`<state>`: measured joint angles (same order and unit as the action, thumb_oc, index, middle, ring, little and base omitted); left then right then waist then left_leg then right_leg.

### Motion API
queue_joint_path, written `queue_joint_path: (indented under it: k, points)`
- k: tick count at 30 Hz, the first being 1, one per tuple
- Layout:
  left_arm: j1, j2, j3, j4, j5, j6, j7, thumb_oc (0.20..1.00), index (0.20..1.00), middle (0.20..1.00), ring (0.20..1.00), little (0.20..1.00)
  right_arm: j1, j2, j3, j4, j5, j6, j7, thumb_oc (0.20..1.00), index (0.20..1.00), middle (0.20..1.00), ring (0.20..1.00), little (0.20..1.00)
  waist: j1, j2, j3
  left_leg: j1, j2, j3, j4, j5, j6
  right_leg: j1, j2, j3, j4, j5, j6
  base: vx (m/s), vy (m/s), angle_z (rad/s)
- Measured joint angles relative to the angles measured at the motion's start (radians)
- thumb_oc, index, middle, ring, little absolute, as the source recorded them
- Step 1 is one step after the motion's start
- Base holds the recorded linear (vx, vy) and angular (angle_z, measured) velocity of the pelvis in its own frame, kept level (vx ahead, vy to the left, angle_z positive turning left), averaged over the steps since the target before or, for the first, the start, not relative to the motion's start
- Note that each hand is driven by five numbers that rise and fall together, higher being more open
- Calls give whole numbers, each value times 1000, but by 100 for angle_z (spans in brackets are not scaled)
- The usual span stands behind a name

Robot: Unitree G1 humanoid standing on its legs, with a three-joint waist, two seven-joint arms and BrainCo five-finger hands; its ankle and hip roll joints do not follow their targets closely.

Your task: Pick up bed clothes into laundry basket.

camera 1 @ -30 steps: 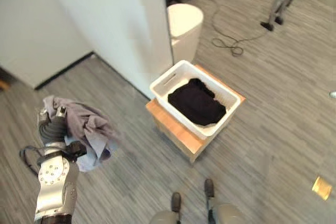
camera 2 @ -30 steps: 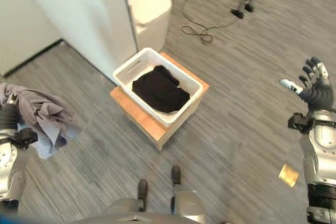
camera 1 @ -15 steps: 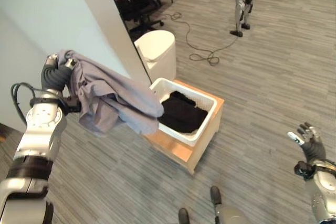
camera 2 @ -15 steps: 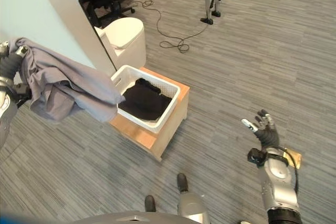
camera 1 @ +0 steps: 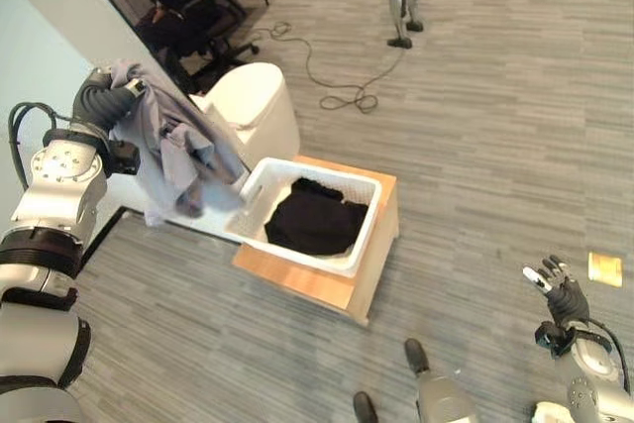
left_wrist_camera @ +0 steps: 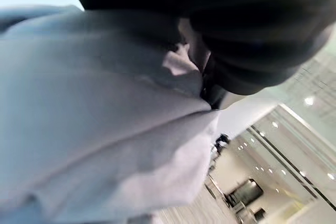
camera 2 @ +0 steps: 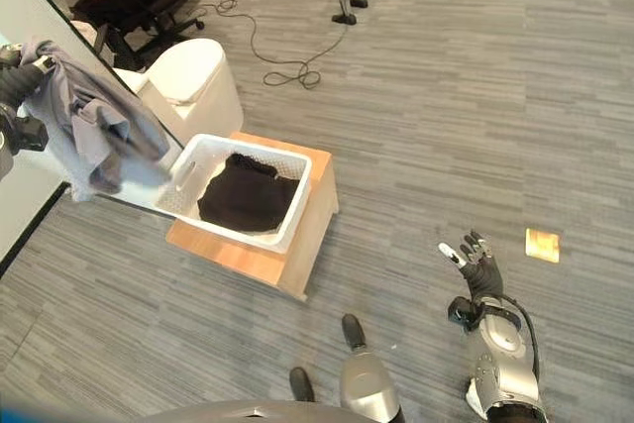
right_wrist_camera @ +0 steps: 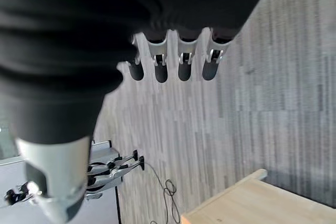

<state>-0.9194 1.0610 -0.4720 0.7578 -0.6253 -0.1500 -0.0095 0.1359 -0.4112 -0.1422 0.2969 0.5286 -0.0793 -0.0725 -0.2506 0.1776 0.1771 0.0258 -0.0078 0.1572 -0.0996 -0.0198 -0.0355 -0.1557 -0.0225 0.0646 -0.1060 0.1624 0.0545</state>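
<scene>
Left hand (camera 1: pixel 102 104) clutching grey cloth (camera 1: pixel 173 151) above grey plank floor (camera 1: pixel 495 126); right hand (camera 2: pixel 472 266) open, empty.

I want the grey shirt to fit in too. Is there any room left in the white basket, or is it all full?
The black clothes fill the middle of the white basket. Bare bottom shows along the end nearest the grey cloth, which the left robot hand holds up beside it. The wooden stand has a bare strip in front.

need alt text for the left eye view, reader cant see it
The left hand holds a grey cloth raised beside a white laundry basket that sits on a low wooden stand with a black garment inside. The right hand hangs open, low over grey floor.
</scene>
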Motion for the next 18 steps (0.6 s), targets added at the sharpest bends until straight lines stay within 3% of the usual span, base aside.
queue_joint_path:
  k: [7, 18]
  points:
    - [-84, -8, -38, 4, -2, -3, -16, 200, 200, 200, 200, 200, -30, 1, 5, 27, 0, 0, 3, 1000, 1000, 1000, 1000, 1000, -23, 65, 27, -8, -2, 18, 0, -1, -2, -16, 2, 12, 0, 5, 2, 32, -20, -6]
    - [-143, -67, -70, 64, 0, -6, -18, 200, 200, 200, 200, 200, -31, -1, 2, 33, 0, -17, -5, 1000, 1000, 1000, 1000, 1000, -50, 90, 61, -34, -1, 65, 0, -6, -8, -60, 10, 45, 0, 8, 3, 22, -24, -13]
